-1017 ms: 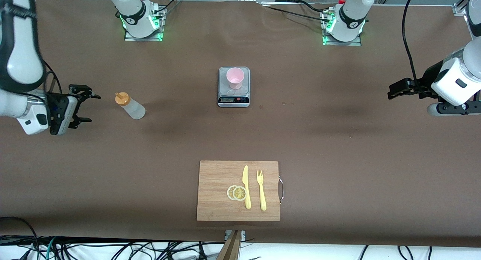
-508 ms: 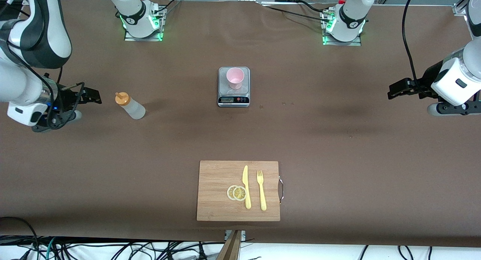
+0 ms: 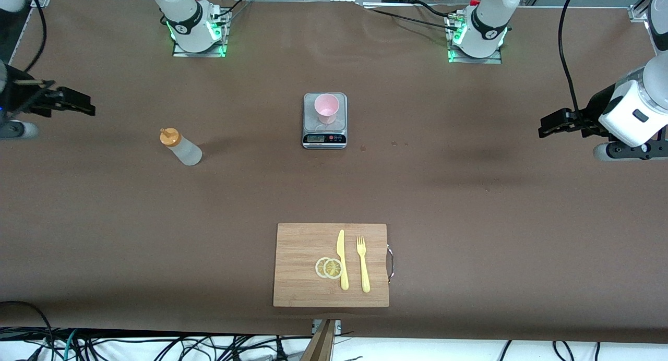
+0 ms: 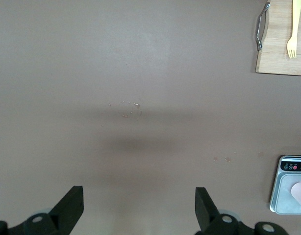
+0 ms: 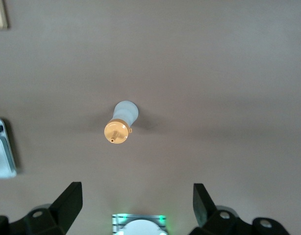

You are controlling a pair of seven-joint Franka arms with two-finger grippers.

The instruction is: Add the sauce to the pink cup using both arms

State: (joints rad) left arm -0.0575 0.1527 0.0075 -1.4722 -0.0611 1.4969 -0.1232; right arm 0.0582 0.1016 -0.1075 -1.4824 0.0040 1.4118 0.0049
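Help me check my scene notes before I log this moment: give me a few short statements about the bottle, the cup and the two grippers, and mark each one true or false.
1. The pink cup stands on the grey scale. True.
2. The right gripper is shut on the sauce bottle. False: it is open in the air, apart from the bottle, which stands upright on the table.
3. The left gripper is open, holding nothing. True.
4. The fork lies beside the scale. False: it lies on the cutting board.
5. The bottle's orange cap is off. False: it is on.
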